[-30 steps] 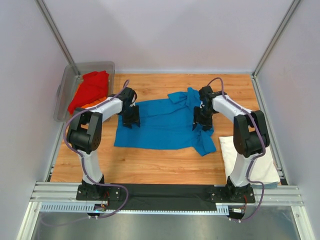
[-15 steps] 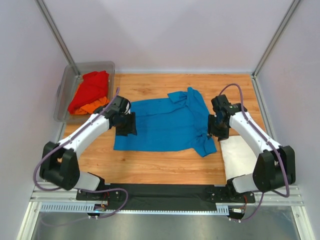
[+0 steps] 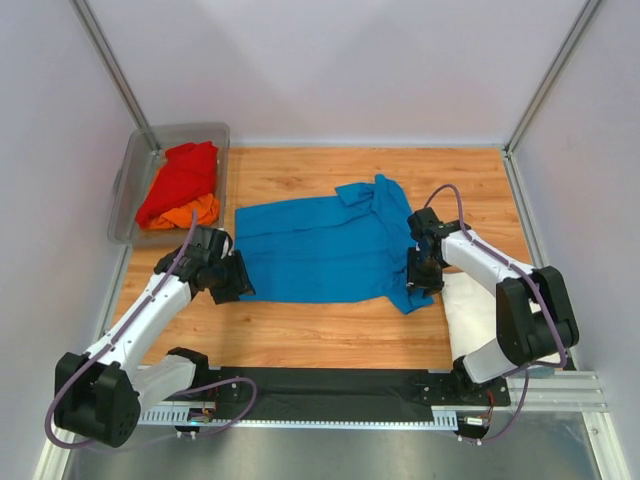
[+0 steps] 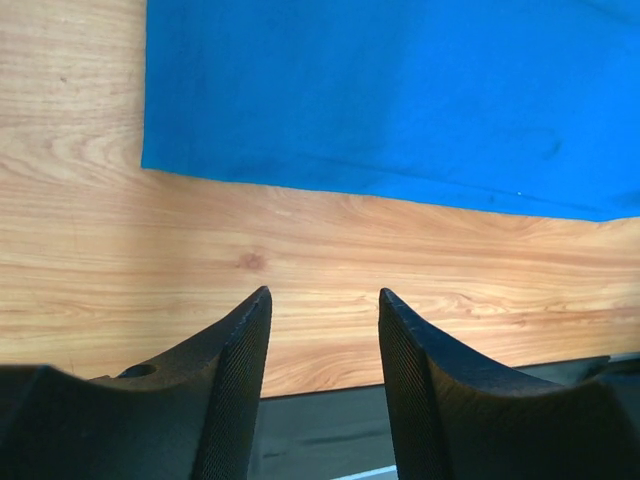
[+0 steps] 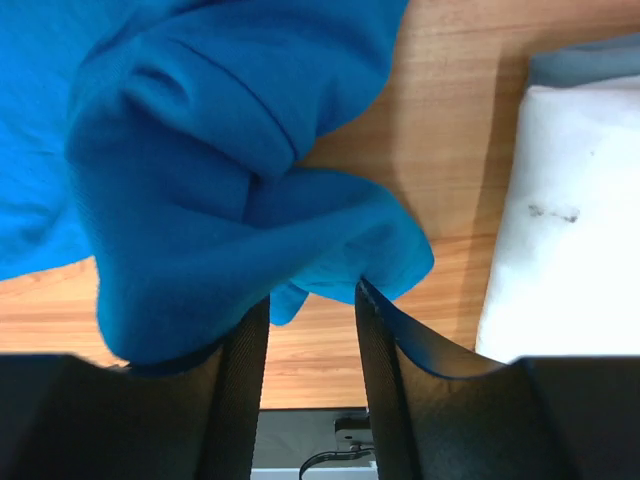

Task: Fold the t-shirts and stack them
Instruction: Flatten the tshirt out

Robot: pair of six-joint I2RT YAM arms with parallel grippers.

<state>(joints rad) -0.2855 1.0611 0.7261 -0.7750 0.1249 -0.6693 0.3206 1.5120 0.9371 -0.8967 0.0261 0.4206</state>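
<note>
The bright blue t-shirt (image 3: 320, 250) lies spread flat in the middle of the table. My left gripper (image 3: 232, 278) is open and empty, over bare wood just off the shirt's near left corner (image 4: 150, 160); its fingertips (image 4: 258, 300) touch no cloth. My right gripper (image 3: 422, 272) is open at the shirt's near right end, where the bunched blue sleeve (image 5: 250, 200) lies under and beside its fingertips (image 5: 365, 290). A folded white t-shirt (image 3: 482, 312) lies at the near right, also in the right wrist view (image 5: 570, 220). The red t-shirt (image 3: 182, 178) and orange t-shirt (image 3: 192, 212) lie in the tub.
The grey see-through plastic tub (image 3: 128, 195) stands at the far left against the wall. White walls and metal posts close in the table on three sides. A black strip and rail (image 3: 330, 390) run along the near edge.
Both grippers have moved toward the near edge. The left one slid off the shirt's left side onto bare wood by the near corner. The right one went to the bunched sleeve.
</note>
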